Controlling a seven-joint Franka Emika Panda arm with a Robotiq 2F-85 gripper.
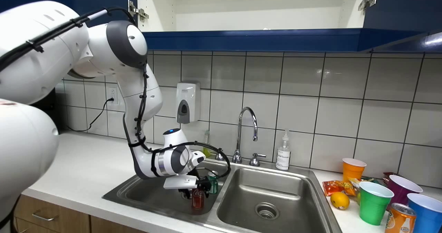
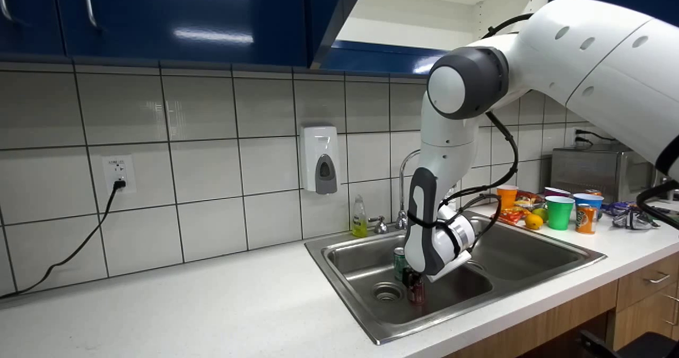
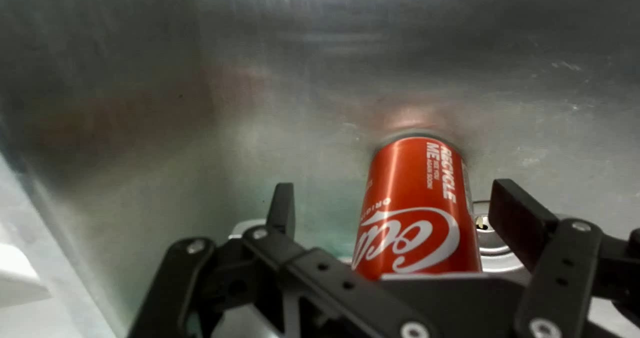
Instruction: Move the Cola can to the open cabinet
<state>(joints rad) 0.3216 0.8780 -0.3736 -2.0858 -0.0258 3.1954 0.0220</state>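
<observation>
Finding the Cola can point(image 3: 416, 208) upright in the sink basin point(image 2: 451, 289), I note the fingers point(image 3: 520, 220) of the hand point(image 3: 392, 205) apart, one either side, unclamped; presumably so placed to squeeze its flanks; the open cabinet point(image 1: 259, 7) overhead likely awaits it.

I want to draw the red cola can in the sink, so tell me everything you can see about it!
The red cola can is a shiny, metal-like cylinder with swirly white writing starting "Coca" and smaller words saying "RECYCLE ME". Its base edge is grey. It stands upright on the floor of the steel-looking basin, beside the drain. The fingers of the open gripper are on either side, apparently not touching it. Its top is hidden.
</observation>
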